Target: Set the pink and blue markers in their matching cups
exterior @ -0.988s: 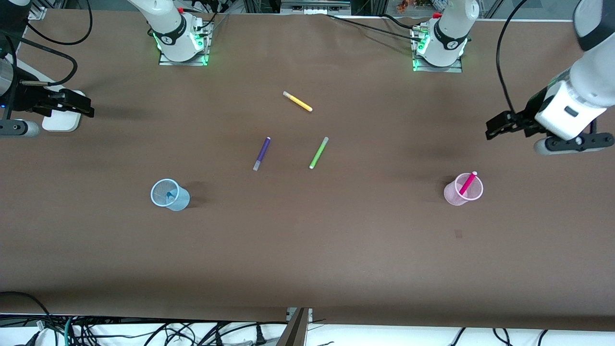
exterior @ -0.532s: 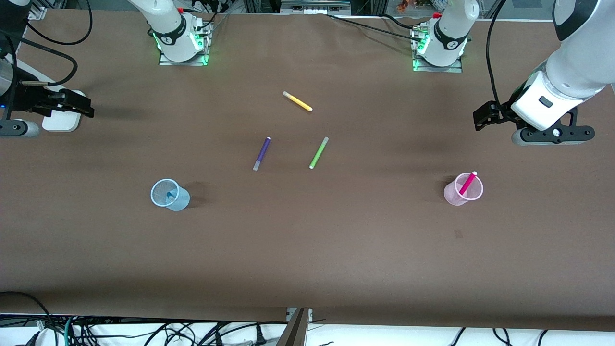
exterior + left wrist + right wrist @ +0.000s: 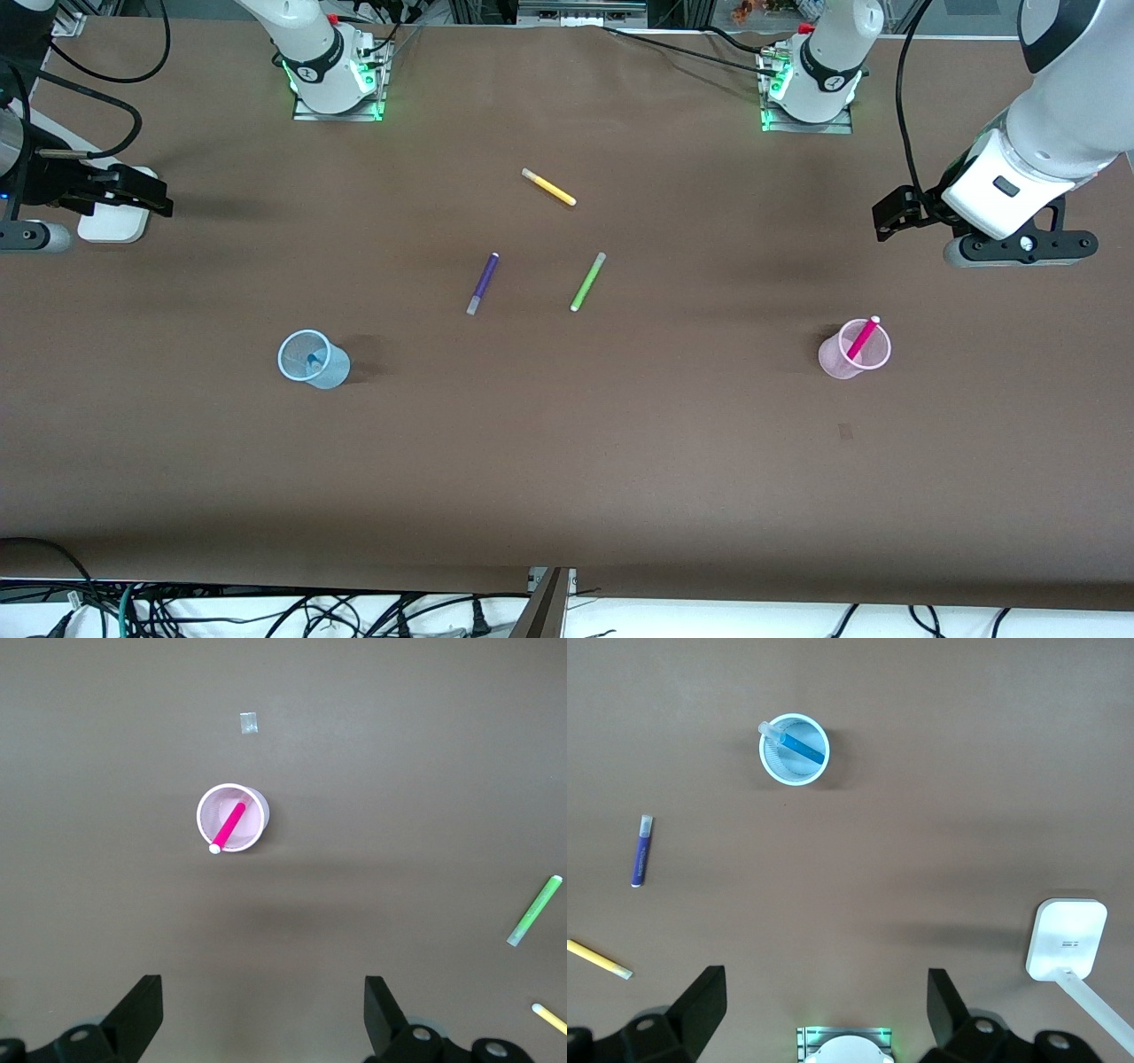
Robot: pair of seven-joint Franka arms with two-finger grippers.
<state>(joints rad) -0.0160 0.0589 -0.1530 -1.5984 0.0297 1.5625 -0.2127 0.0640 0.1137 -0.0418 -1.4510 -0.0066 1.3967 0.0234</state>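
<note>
Brown paper covers the table (image 3: pixel 567 461), and I see both hands up in the air holding nothing. My left gripper (image 3: pixel 264 1014) has its fingers spread wide over bare table at the left arm's end; the pink cup (image 3: pixel 853 350) stands well apart from it, nearer the front camera. The pink marker (image 3: pixel 862 338) leans inside that cup, its long axis tilted, pale cap end poking above the rim. My right gripper (image 3: pixel 826 1008) is equally wide open, over the right arm's end of the table beside a white box (image 3: pixel 113 215). The blue cup (image 3: pixel 313 359) sits well apart from that hand, nearer the front camera, with the blue marker (image 3: pixel 799 745) lying slanted across its inside. Between the cups lie a purple marker (image 3: pixel 482 283), a lime-green marker (image 3: pixel 587 282) and a yellow marker (image 3: pixel 548 187)
</note>
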